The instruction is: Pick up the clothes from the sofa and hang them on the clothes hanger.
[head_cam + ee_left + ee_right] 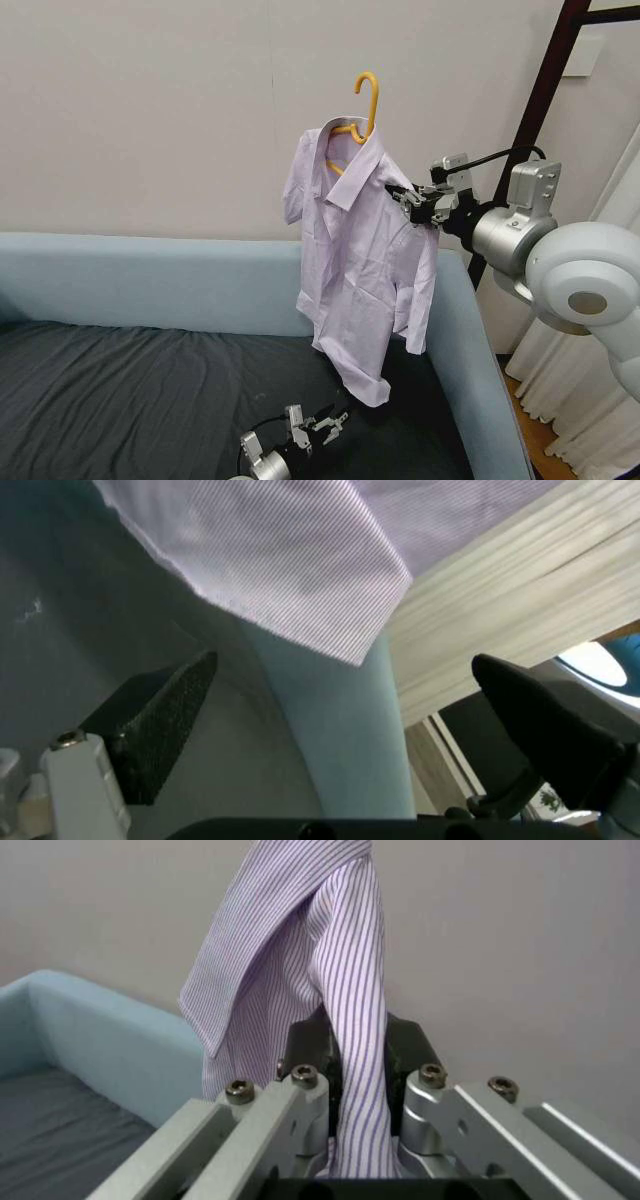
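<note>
One lilac pinstriped shirt [355, 270] on yellow hanger [372, 105], R jaws pinching fabric.

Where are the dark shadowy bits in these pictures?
Head view: the sofa seat is darkest, the wall bright. Right wrist view: shadow sits inside the right gripper, shut on the shirt. Left wrist view: the open left gripper looks dark against pale curtains.
</note>
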You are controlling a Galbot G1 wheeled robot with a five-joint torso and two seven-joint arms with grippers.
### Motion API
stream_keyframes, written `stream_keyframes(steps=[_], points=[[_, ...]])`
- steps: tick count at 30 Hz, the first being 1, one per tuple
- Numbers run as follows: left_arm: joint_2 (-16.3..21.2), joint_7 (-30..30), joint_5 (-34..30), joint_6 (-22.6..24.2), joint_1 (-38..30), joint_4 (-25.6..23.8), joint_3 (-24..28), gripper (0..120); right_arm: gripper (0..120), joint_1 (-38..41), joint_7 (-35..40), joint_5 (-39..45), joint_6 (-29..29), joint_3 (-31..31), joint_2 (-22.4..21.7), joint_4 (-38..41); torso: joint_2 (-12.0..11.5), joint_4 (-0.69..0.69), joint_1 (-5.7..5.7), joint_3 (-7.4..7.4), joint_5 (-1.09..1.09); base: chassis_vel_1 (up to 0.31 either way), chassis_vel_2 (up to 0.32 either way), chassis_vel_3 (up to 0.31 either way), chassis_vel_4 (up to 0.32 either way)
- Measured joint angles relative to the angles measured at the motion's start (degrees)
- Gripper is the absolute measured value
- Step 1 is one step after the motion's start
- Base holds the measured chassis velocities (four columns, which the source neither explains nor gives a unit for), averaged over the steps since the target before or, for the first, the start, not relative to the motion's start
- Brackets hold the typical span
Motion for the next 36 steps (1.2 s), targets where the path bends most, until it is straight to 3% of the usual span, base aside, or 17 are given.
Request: stream_keyframes(steps=[11, 29, 36], points=[[-2.1, 2.0, -3.3, -1.1, 1.4, -0.6, -2.7, 100, 7, 3.3, 2.1, 3.9, 0.3, -0.2, -0.2, 1.9, 0.0, 0.00, 0.00, 0.00, -0.01, 0.000, 0.000, 0.000, 0.000], [-5.3, 3.4, -2.8, -1.5, 1.3, 2.0, -3.1, 95, 7, 4.1, 2.3, 4.5, 0.9, 0.4, -0.6, 2.8, 0.0, -0.01, 0.00, 0.00, -0.01, 0.000, 0.000, 0.000, 0.000], [-5.4, 4.3, -2.7, -2.3, 0.1, 3.7, -3.5, 82, 7, 4.5, 2.2, 4.8, 0.9, 0.4, -0.3, 3.1, 0.0, -0.01, 0.00, 0.00, -0.01, 0.000, 0.000, 0.000, 0.000]])
